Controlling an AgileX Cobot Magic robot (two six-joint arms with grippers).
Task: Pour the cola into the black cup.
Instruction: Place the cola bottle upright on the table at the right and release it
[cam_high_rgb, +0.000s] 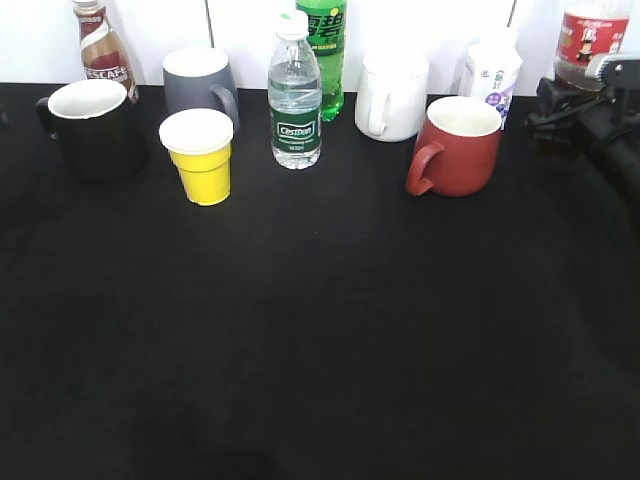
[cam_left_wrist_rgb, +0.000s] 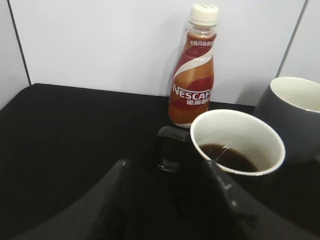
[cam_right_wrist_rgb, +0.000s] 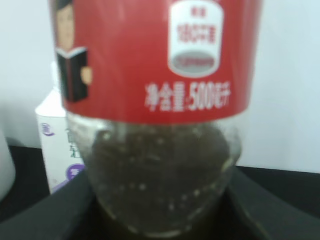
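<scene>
The black cup (cam_high_rgb: 92, 128) stands at the back left, its handle pointing left. In the left wrist view the black cup (cam_left_wrist_rgb: 235, 145) holds a little dark liquid. My left gripper (cam_left_wrist_rgb: 165, 167) is open, its fingers spread to either side of the cup's handle without touching it; it is out of sight in the exterior view. The cola bottle (cam_high_rgb: 590, 35) is upright at the far back right. My right gripper (cam_high_rgb: 562, 105) is at its lower part. In the right wrist view the cola bottle (cam_right_wrist_rgb: 155, 75) fills the frame and my right gripper (cam_right_wrist_rgb: 157, 205) is closed round it.
Along the back stand a Nescafe bottle (cam_high_rgb: 103, 45), a grey mug (cam_high_rgb: 200, 85), a yellow cup (cam_high_rgb: 202, 158), a water bottle (cam_high_rgb: 295, 100), a green soda bottle (cam_high_rgb: 325, 50), a white mug (cam_high_rgb: 390, 95), a red mug (cam_high_rgb: 460, 145) and a milk carton (cam_high_rgb: 490, 75).
</scene>
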